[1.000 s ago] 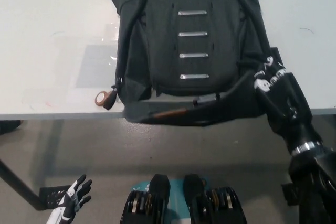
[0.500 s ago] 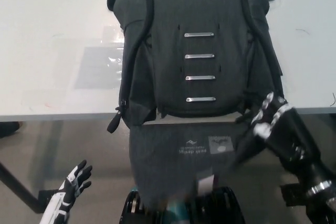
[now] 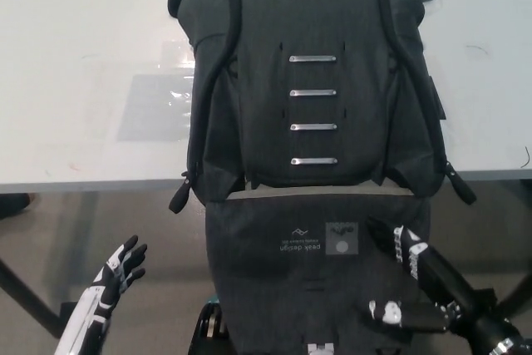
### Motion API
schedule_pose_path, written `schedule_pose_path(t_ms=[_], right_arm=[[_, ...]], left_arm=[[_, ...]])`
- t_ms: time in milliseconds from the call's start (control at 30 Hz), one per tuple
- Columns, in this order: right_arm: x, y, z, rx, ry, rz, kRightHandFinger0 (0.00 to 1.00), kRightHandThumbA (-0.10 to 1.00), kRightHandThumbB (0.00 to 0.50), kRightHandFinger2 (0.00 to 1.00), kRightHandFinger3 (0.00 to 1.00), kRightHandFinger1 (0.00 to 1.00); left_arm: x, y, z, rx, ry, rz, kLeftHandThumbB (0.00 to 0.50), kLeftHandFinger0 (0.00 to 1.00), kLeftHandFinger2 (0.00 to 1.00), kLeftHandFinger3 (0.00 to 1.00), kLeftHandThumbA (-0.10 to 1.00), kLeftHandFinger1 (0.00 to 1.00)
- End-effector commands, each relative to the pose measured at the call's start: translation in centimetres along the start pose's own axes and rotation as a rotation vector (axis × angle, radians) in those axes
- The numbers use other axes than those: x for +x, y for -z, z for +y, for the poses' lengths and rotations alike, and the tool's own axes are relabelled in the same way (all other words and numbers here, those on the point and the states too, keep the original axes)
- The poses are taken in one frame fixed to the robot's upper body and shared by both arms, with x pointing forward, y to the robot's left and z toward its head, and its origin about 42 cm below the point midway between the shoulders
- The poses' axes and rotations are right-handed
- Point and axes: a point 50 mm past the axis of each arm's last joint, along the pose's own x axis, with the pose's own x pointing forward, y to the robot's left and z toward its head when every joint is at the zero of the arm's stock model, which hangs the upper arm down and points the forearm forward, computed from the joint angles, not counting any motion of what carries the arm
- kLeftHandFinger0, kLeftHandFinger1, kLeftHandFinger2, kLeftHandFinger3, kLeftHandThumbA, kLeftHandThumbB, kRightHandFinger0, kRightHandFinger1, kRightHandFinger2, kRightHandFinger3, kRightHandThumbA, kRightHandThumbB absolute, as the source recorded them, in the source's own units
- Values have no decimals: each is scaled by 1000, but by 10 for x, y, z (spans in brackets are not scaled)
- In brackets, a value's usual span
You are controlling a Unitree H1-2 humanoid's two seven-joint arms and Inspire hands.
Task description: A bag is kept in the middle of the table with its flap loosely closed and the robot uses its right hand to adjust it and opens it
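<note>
We see a dark grey backpack [image 3: 312,81] lying on the white table [image 3: 83,56], its top cut off by the upper edge of the picture, so the far end of it cannot be judged. Its flap [image 3: 307,272] hangs open over the near table edge toward us, the inner face showing a small printed logo that we cannot read in full and a square grey patch. The flap's lower end is cut off at the bottom of the picture, and it hides whatever lies behind it below the table edge; the opening of the bag is covered too, so we cannot tell what, if anything, is inside. Our black right hand [image 3: 407,276] lies against the flap's right side, below the table edge, fingers spread on the fabric with the thumb lower down toward the flap's bottom; we cannot make out whether it pinches the cloth or only rests on it. Up and left of this hand, four metal bars [image 3: 313,110] run in a row on the bag's front. Far to its left, low in the picture and off the table, our white left hand [image 3: 116,276] rests with fingers apart, holding nothing.
</note>
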Motion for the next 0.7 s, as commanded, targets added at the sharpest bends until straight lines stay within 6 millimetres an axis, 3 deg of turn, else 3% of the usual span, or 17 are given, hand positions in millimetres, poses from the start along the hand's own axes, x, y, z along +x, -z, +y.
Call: schedule_pose_path(t_ms=[0, 133, 200, 267, 367, 433, 500, 567, 667], right_arm=[[-17, 16, -5, -80, -70, 44, 1000, 1000, 292, 1000, 1000, 1000], [-28, 28, -12, -73, -2, 65, 1000, 1000, 276, 1000, 1000, 1000], [-38, 34, -15, -15, 82, 30, 1000, 1000, 175, 1000, 1000, 1000], [-43, 35, -18, 24, 147, -21, 1000, 1000, 171, 1000, 1000, 1000], [-52, 32, -20, 74, 234, -83, 1000, 1000, 203, 1000, 1000, 1000], [-59, 29, -21, 84, 331, -160, 1000, 1000, 185, 1000, 1000, 1000], [-64, 24, -19, 134, 420, -235, 1000, 1000, 170, 1000, 1000, 1000], [-68, 23, -15, 133, 495, -273, 1000, 1000, 205, 1000, 1000, 1000], [-71, 26, -9, 177, 576, -305, 1000, 1000, 201, 1000, 1000, 1000]], left_arm=[[9, -8, 5, 25, 19, -41, 0, 1000, 1000, 1000, 1000, 1000], [10, -9, 6, 35, 21, -40, 0, 1000, 1000, 1000, 1000, 1000], [10, -8, 7, 39, 28, -37, 0, 1000, 1000, 1000, 1000, 1000], [10, -7, 7, 40, 27, -36, 0, 1000, 1000, 1000, 1000, 1000], [10, -6, 7, 45, 26, -39, 0, 1000, 1000, 1000, 1000, 1000], [10, -7, 6, 48, 24, -38, 0, 1000, 1000, 1000, 1000, 1000], [11, -8, 6, 46, 24, -34, 0, 1000, 1000, 1000, 1000, 1000], [11, -8, 6, 44, 23, -33, 0, 1000, 1000, 1000, 1000, 1000], [11, -7, 5, 36, 22, -33, 0, 1000, 1000, 1000, 1000, 1000]])
